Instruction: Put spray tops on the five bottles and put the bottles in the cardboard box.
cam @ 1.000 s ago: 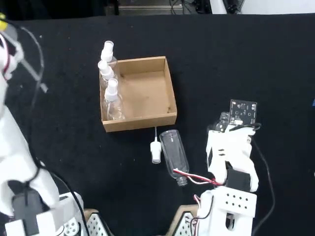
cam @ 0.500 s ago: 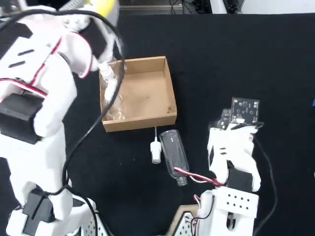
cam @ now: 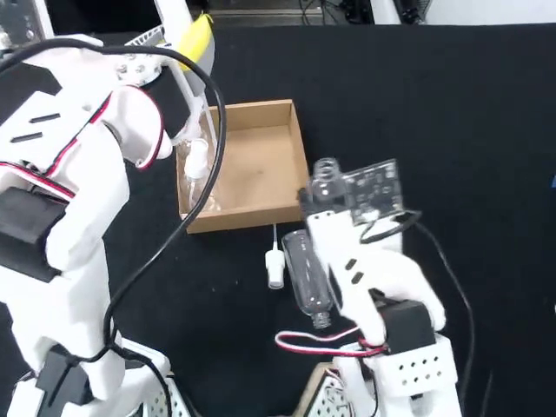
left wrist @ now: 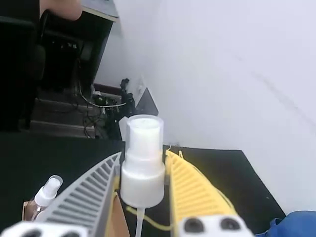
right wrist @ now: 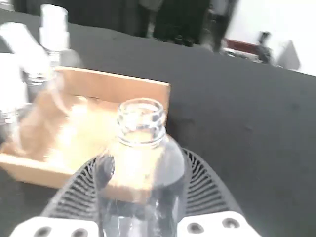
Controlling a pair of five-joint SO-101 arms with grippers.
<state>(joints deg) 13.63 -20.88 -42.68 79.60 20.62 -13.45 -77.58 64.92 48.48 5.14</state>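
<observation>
My left gripper (left wrist: 143,197) is shut on a white spray top (left wrist: 143,168), held upright between its grey and yellow fingers; in the high view it hangs above the far left corner of the cardboard box (cam: 261,165). My right gripper (right wrist: 140,207) is shut on a clear uncapped bottle (right wrist: 140,163), upright, at the box's near right corner (cam: 326,178). Capped bottles (cam: 198,165) stand along the box's left wall. Another open bottle (cam: 308,278) lies on the table in front of the box, with a loose spray top (cam: 275,265) beside it.
The table is covered in black cloth (cam: 452,113), with open room to the right of the box. The left arm's body (cam: 61,200) spans the left side, its cable looping over the box's left edge.
The left arm swung in from the far left to above the box's left side. The right arm carried its bottle left, from the table's right side to the box's near right corner.
</observation>
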